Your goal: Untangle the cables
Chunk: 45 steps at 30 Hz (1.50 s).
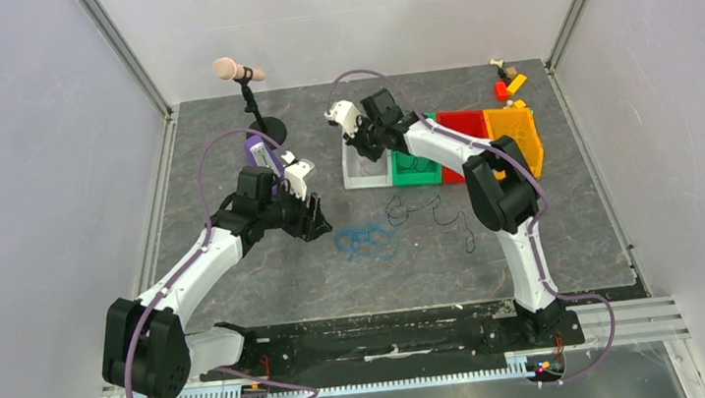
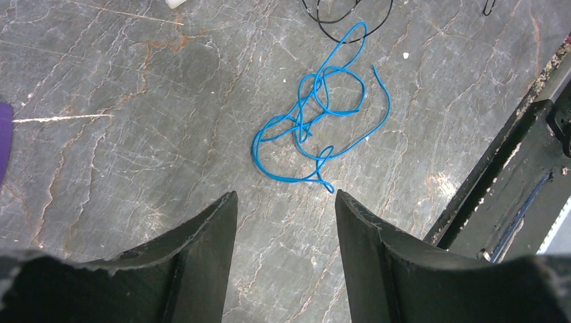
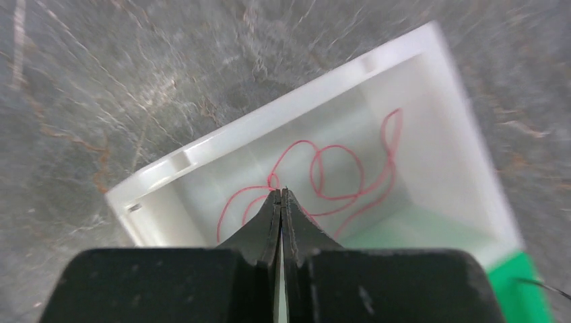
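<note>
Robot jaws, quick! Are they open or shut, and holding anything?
Left gripper: jaws open, holding nothing, near the blue cable.
Right gripper: jaws shut over the red cable in the white bin; whether it is pinched cannot be told.

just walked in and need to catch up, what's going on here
Two robot arms are working on tangled cables. The right gripper is over the white bin with its jaws shut, right at the red cable lying inside; whether it pinches that cable is unclear. The left gripper hangs above the table with jaws open, facing the knotted blue cable. A black cable lies loose beyond it.
</note>
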Each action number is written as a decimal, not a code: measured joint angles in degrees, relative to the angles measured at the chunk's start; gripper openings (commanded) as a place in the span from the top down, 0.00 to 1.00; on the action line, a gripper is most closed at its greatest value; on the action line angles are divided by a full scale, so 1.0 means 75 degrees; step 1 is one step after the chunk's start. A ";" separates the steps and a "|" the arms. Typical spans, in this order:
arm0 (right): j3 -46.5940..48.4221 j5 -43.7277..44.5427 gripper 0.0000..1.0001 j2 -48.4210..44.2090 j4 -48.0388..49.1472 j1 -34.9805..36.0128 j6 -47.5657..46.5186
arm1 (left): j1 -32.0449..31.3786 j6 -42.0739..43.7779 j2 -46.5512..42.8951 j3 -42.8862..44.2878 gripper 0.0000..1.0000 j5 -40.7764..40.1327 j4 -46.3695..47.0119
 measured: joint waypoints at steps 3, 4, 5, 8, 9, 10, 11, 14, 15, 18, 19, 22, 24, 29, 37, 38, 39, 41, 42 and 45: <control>-0.0050 -0.0114 1.00 -0.0670 -0.0020 -0.0032 0.0096 | 0.0000 0.0000 0.0000 0.0003 0.38 0.0000 -0.0006; -0.0087 -0.0163 1.00 -0.0935 -0.0003 -0.0044 0.0140 | 0.0000 0.0000 0.0000 0.0003 0.38 0.0000 -0.0006; -0.0149 -0.0221 1.00 -0.1250 0.0015 -0.0067 0.0181 | 0.0000 0.0000 0.0000 0.0003 0.38 0.0003 -0.0006; -0.0239 -0.0449 0.83 -0.2209 0.0064 -0.0187 0.0227 | 0.0000 0.0000 0.0000 0.0003 0.37 0.0003 -0.0003; -0.0187 -0.0530 0.70 -0.2390 0.0023 -0.0207 0.0166 | 0.0003 0.0003 0.0003 0.0003 0.37 0.0009 -0.0003; 0.0015 -0.0600 0.63 -0.2474 -0.0166 -0.0242 0.0029 | 0.0003 0.0003 0.0006 0.0009 0.36 0.0017 -0.0009; 0.0303 -0.0627 0.56 -0.2463 -0.0361 -0.0254 -0.0149 | 0.0003 0.0006 0.0023 0.0032 0.36 0.0032 -0.0041; 0.0976 -0.0551 0.39 -0.2157 -0.0892 -0.0195 -0.0857 | 0.0003 0.0006 0.0105 0.0143 0.36 0.0055 -0.0061; 0.1000 -0.0487 0.33 -0.2078 -0.1014 -0.0152 -0.1105 | 0.0003 0.0006 0.0122 0.0175 0.36 0.0058 -0.0061; 0.0755 -0.0137 0.21 -0.1786 -0.1402 0.0026 -0.1883 | 0.0003 0.0006 0.0134 0.0201 0.36 0.0058 -0.0061; 0.0609 -0.0029 0.19 -0.1714 -0.1492 0.0070 -0.2092 | 0.0003 0.0006 0.0134 0.0201 0.36 0.0061 -0.0061; 0.0341 0.0216 0.16 -0.1419 -0.1690 0.0172 -0.2634 | 0.0015 0.0006 0.0143 0.0201 0.36 0.0058 -0.0061; 0.0198 0.0338 0.15 -0.1241 -0.1652 0.0195 -0.2967 | 0.0015 0.0006 0.0146 0.0201 0.36 0.0058 -0.0061; -0.0291 0.0510 0.13 -0.1055 -0.1320 0.0187 -0.3564 | 0.0017 0.0006 0.0157 0.0201 0.36 0.0058 -0.0061; -0.0338 0.0781 0.18 -0.0321 -0.0595 0.0187 -0.4173 | 0.0052 0.0006 0.0160 0.0201 0.37 0.0055 -0.0058; -0.0382 0.0796 0.21 -0.0262 -0.0466 0.0187 -0.4229 | 0.0052 0.0006 0.0163 0.0201 0.37 0.0055 -0.0058; -0.0417 0.0819 0.24 -0.0213 -0.0329 0.0187 -0.4304 | 0.0052 0.0006 0.0169 0.0201 0.36 0.0055 -0.0058; -0.0417 0.0822 0.33 -0.0125 -0.0184 0.0181 -0.4360 | 0.0061 0.0006 0.0192 0.0201 0.37 0.0055 -0.0055; -0.0417 0.0828 0.36 -0.0087 -0.0114 0.0181 -0.4389 | 0.0070 0.0003 0.0207 0.0201 0.37 0.0055 -0.0055; -0.0423 0.0845 0.52 0.0041 0.0111 0.0181 -0.4444 | 0.0087 0.0006 0.0224 0.0201 0.37 0.0052 -0.0055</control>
